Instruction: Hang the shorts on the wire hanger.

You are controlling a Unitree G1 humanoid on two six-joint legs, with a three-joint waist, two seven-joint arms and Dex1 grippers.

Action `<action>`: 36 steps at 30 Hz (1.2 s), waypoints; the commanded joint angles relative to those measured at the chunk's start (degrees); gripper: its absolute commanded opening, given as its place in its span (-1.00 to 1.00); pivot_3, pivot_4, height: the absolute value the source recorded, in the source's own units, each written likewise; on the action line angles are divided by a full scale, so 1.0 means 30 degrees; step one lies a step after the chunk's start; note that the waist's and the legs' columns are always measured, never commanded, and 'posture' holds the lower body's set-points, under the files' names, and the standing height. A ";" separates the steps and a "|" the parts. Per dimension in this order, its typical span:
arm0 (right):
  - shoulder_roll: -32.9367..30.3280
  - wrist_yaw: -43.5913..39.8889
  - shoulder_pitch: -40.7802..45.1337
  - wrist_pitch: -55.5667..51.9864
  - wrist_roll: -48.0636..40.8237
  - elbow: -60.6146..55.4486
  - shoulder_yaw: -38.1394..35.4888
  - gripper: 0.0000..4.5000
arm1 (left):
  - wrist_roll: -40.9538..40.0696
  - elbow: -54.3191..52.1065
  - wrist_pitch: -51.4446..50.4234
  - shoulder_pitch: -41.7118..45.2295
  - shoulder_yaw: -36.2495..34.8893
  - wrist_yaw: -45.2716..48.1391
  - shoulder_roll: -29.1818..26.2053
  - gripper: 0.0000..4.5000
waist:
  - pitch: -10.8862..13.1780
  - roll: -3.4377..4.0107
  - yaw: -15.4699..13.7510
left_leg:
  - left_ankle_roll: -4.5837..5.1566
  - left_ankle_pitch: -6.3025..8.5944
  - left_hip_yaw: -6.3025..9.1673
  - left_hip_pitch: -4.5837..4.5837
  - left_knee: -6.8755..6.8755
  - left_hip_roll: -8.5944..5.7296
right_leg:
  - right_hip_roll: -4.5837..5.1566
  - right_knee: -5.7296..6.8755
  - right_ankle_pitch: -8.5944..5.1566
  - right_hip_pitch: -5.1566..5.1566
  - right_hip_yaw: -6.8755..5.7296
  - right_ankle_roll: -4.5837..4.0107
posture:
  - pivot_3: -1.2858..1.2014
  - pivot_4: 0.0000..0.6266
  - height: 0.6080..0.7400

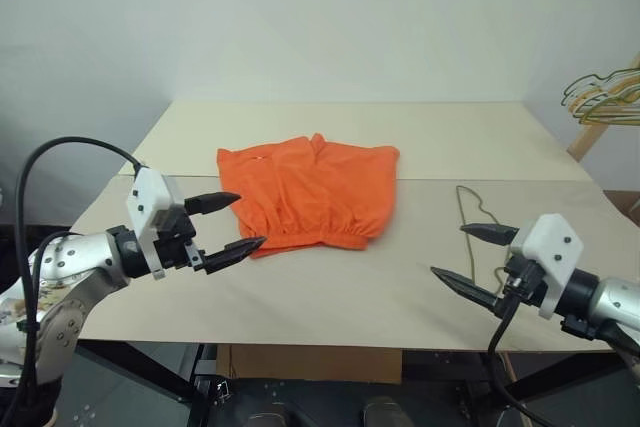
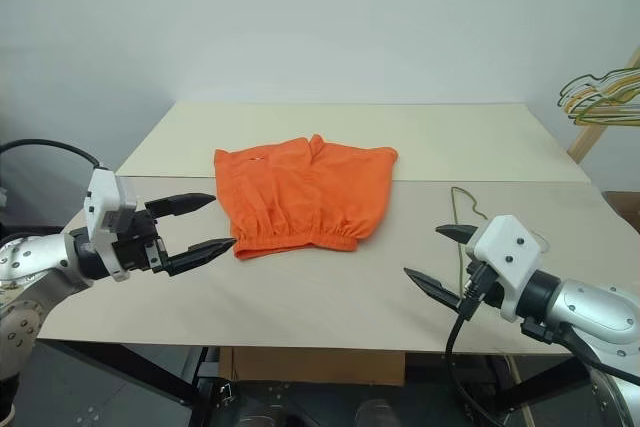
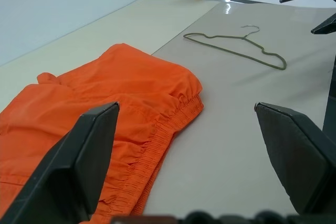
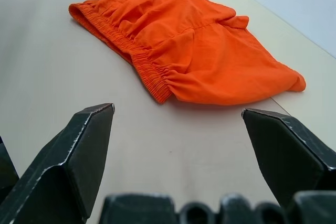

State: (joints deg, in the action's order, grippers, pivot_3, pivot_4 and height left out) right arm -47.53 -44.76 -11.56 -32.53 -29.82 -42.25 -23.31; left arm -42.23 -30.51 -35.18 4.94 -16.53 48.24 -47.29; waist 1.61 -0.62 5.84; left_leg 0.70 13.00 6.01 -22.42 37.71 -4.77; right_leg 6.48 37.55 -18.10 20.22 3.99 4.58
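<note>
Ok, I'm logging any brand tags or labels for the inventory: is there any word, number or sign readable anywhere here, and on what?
None can be read.
The shorts: plain orange fabric, no tag or print showing.
The wire hanger: bare wire, no marking.
The table: plain surface, no label.
The left pincer and right pincer: no lettering visible on the fingers or white housings.

head stereo pair: above, facing forward-down over table | wrist views: low, close, crossing inward | all share the shorts
</note>
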 commanded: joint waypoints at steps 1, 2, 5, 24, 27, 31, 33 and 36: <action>0.0061 0.0188 0.0222 0.0525 -0.0120 -0.0592 -0.0597 1.00 | 0.0141 -0.0037 0.0530 0.0426 -0.0229 0.0007 -0.0012 0.99 | 0.0000 0.0000 0.0000 | 0.0000 0.0000 0.0000 0.0000 0.0000 0.0000 | 0.0000 0.0001 0.0000 0.0000 -0.0001 0.0000 | -0.16 -1.00 1.00; 0.0067 0.0188 0.0220 0.0531 -0.0116 -0.0594 -0.0584 1.00 | 0.0220 -0.0028 0.0626 0.0412 -0.0216 0.0020 0.0017 0.99 | 0.0000 0.0000 0.0000 | 0.0000 0.0000 0.0000 0.0000 0.0000 0.0000 | -0.0001 0.0000 0.0000 0.0000 -0.0001 0.0000 | -0.16 -1.00 1.00; 0.0079 0.0201 0.0292 0.0546 -0.0112 -0.0559 -0.0492 1.00 | 0.0397 -0.0100 0.0671 0.0337 -0.0236 -0.0200 0.0142 0.99 | 0.0000 0.0000 0.0000 | 0.0000 0.0000 -0.0001 0.0000 0.0000 0.0001 | 0.0000 0.0000 0.0000 0.0000 0.0000 0.0000 | -0.16 -1.00 1.00; -0.0882 0.0327 0.5108 0.1032 0.3282 0.1345 0.5282 1.00 | -0.0135 -0.0510 0.0605 -0.0836 -0.1490 0.0115 0.0060 0.99 | 0.0007 0.0003 0.0002 | 0.0001 -0.0001 -0.0004 0.0004 0.0000 0.0019 | -0.0010 -0.0001 0.0010 0.0008 -0.0002 -0.0017 | -0.14 -1.00 1.00; -0.0338 0.0712 0.7819 0.1896 0.6485 0.3234 0.9278 1.00 | -0.0127 -0.0586 0.0655 -0.0649 -0.1232 0.0010 0.0219 0.99 | 0.0010 0.0007 0.0089 | -0.0001 -0.0001 -0.0010 0.0019 0.0000 0.0037 | -0.0018 -0.0002 0.0020 0.0007 -0.0004 -0.0034 | -0.14 -1.00 1.00; 0.1249 0.0827 1.1187 0.3359 1.0781 0.6346 1.4305 1.00 | -0.0090 -0.0664 0.0720 -0.0558 -0.1009 0.0006 0.0353 0.99 | 0.0018 0.0014 0.0430 | -0.0002 -0.0003 -0.0013 0.0030 -0.0004 0.0068 | -0.0052 0.0000 0.0030 0.0014 -0.0006 -0.0055 | -0.14 -1.00 1.00; 0.2224 0.0512 1.2627 0.3547 1.2086 0.8090 1.6032 1.00 | -0.0039 -0.0616 0.0743 -0.0483 -0.0968 0.0026 0.0389 0.99 | 0.0021 0.0020 0.0550 | 0.0005 -0.0007 -0.0014 0.0019 -0.0007 0.0070 | -0.0060 0.0000 0.0029 0.0032 -0.0004 -0.0060 | -0.13 -1.00 1.00; 0.3986 0.0392 1.4966 0.4218 1.3862 1.1526 1.7920 1.00 | 0.0012 -0.0567 0.0802 -0.0449 -0.0962 0.0077 0.0381 0.99 | 0.0029 0.0029 0.0830 | 0.0111 -0.0072 -0.0013 0.0014 -0.0007 0.0070 | -0.0075 0.0010 0.0030 0.0043 0.0005 -0.0065 | -0.13 -1.00 1.00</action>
State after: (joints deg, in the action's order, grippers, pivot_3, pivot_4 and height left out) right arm -36.60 -43.59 30.28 -21.95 8.75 -10.75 29.45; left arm -42.11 -31.52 -33.94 2.61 -18.80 48.33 -45.87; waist 1.69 -0.54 8.33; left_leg 1.07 12.76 5.98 -22.37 37.69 -4.57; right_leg 6.25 37.59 -18.01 20.35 4.00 4.39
